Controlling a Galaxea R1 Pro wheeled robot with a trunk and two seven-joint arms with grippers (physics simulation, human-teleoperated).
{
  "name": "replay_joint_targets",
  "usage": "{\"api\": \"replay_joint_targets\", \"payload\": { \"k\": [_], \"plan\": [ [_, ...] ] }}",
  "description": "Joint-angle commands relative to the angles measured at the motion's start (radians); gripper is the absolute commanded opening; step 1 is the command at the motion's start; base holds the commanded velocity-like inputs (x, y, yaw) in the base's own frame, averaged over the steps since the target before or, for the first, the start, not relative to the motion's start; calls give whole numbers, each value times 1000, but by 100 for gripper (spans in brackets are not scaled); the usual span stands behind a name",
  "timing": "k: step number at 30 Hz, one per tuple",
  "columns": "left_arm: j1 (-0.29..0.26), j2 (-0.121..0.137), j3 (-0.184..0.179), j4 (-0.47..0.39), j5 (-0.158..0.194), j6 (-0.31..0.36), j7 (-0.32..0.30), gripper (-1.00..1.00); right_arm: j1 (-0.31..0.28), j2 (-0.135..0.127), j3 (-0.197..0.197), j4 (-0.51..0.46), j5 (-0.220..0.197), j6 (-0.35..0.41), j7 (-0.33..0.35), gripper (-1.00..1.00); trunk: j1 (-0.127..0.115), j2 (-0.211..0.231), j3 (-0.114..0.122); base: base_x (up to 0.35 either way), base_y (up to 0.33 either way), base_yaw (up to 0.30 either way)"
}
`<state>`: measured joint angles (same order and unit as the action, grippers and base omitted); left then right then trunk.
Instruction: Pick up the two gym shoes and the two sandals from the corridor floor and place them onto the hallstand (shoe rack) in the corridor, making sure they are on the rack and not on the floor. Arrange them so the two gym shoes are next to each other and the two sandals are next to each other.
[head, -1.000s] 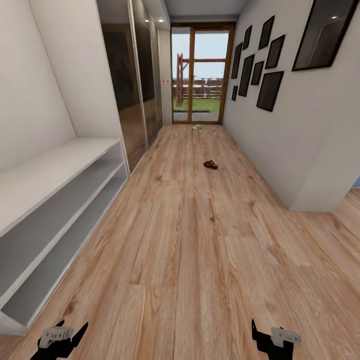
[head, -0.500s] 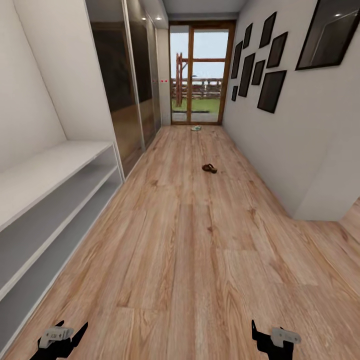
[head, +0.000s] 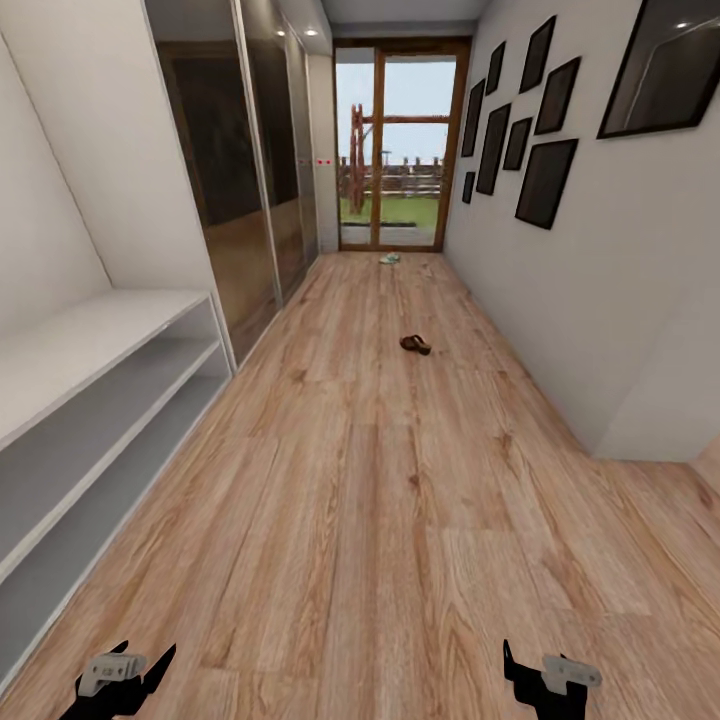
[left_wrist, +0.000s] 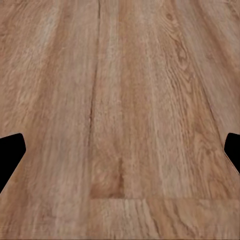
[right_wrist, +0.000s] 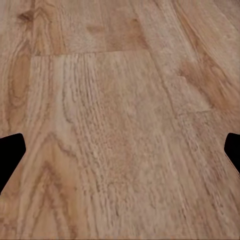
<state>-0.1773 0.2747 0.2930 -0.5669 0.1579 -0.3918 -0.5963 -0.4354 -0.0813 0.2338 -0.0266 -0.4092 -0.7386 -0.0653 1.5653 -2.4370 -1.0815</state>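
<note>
The corridor floor (head: 380, 520) is warm brown wood planking that runs from the robot to a glass door (head: 390, 150) at the far end. The shoe rack (head: 90, 400) stands along the floor's left edge — a low pale-grey unit with a flat top and two open shelf slots, nothing visible on them. Past the rack, dark mirrored wardrobe doors (head: 240, 190) line the same side, and black picture frames (head: 545, 180) hang on the wall across the floor from them.

A brown sandal (head: 415, 344) lies on the floor well beyond the rack, about midway to the door. A pale shoe (head: 389, 258) — too small to make out in detail — lies on the floor just before the door.

The left gripper (head: 115, 680) and right gripper (head: 548, 680) hang low over bare floor, well apart. Each wrist view shows two dark fingertips (left_wrist: 11, 152) (right_wrist: 11, 152) spread wide with only planks between them: both are released and hold nothing.
</note>
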Motion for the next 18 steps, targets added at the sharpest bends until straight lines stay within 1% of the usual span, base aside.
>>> {"api": "replay_joint_targets", "payload": {
  "k": [1,18],
  "plan": [
    [-1,0,3,1,8,2,-10,100,0,0,9,0,-2,-1,-7,100,0,0,-1,309,-125,0],
    [-1,0,3,1,9,2,-10,100,0,0,9,0,-1,-1,-7,100,0,0,-1,309,-125,0]
  ]
}}
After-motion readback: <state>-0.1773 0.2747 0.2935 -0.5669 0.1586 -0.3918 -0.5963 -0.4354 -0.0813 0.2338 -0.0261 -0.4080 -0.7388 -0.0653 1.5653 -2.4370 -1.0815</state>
